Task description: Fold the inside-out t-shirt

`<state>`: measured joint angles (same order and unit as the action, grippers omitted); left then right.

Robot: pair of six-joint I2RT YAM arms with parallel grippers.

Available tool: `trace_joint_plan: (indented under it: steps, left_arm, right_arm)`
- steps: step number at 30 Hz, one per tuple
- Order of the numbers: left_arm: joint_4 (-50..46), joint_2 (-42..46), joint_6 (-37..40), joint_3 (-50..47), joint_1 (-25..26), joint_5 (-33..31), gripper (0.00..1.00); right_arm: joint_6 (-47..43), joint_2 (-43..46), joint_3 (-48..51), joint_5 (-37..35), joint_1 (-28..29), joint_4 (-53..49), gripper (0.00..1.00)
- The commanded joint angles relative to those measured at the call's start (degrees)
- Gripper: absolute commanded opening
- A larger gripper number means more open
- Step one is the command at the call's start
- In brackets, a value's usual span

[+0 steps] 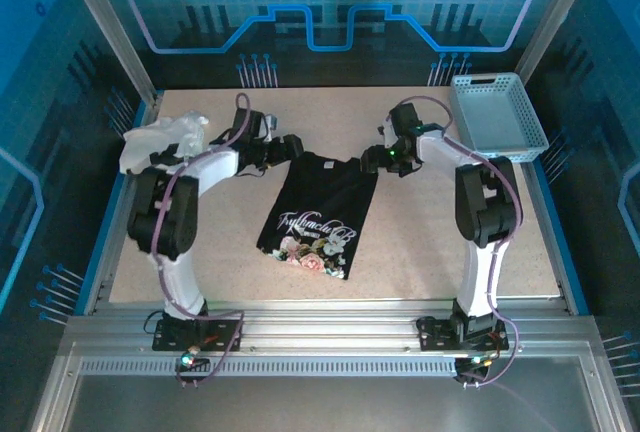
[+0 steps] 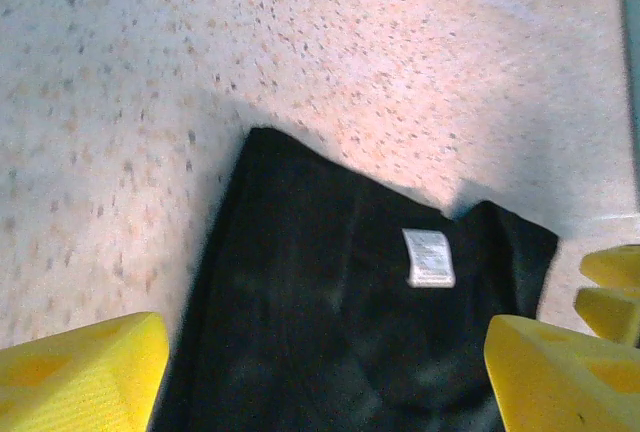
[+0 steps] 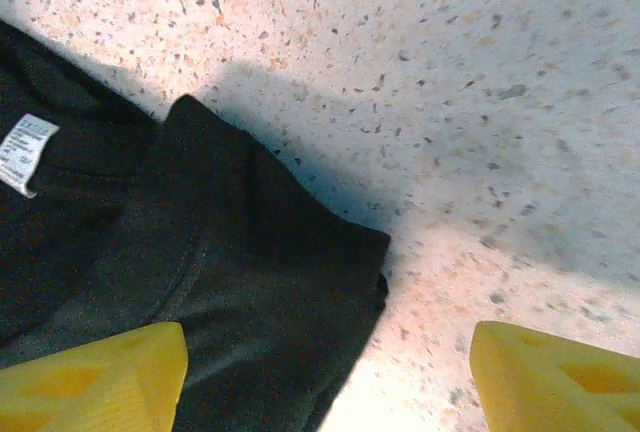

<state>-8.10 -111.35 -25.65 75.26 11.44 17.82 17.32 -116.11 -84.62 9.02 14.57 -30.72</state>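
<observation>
From my screen, the left claw (image 2: 325, 357) stands open, its yellow fingers (image 2: 85, 372) wide apart and nothing pinched between them. Directly under it lies the collar end of the inside-out t-shirt (image 2: 300, 292), flat on the speckled worktop (image 2: 120, 102), with a small label (image 2: 428, 257) just ahead of the claw and a little to its right. The right claw (image 3: 330, 357) is open too and grips nothing. Below it and toward its left finger I see a rounded corner of the black cloth, two layers one over the other as far as I can judge, and bare worktop under its right finger. In the view from above, both claws hover at the far edge of the shirt, one at each top corner, and the shirt runs from them back toward the arm bases as a narrow dark shape with a flower print facing up. I judge that the side folds are already made and the shirt is set down, so what is left is probably to fold it across its length. Past the left claw lies a white cloth (image 1: 160, 137), and beyond the right claw stands a blue basket (image 1: 498, 112).
</observation>
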Motion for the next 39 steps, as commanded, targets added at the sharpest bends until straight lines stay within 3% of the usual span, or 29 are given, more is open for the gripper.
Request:
trace_joint_plan:
  steps: [1,7,14,26,32,35,39]
  left_arm:
    - [-10.46,-6.37,7.24,8.09,0.16,3.07,0.83]
    - [-18.66,-15.91,10.07,18.92,0.16,6.43,0.83]
    - [-19.97,-18.26,11.46,19.79,0.34,13.45,0.77]
    - [-22.9,-22.99,11.27,23.8,0.34,19.01,0.34]
    - [-21.1,-24.23,9.43,24.89,-0.84,21.44,0.0]
    - [-17.74,-22.42,6.82,24.65,-1.97,21.99,0.0]
    - [-11.86,-17.93,2.62,24.65,-2.72,23.37,0.0]
  right_arm:
    - [1.0,-3.26,-2.3,2.68,0.43,-2.47,0.77]
    - [2.6,-5.47,-2.17,4.59,2.12,-1.47,0.75]
    - [5.02,-6.49,-1.76,7.01,4.14,1.23,0.65]
    - [7.69,-7.45,-1.84,8.07,3.91,4.95,0.28]
    - [6.94,-6.29,-1.87,9.48,2.51,7.93,0.06]
    - [6.06,-4.32,-2.73,11.16,1.65,9.04,0.0]
    - [5.18,-2.1,-5.47,12.52,0.72,9.46,0.0]
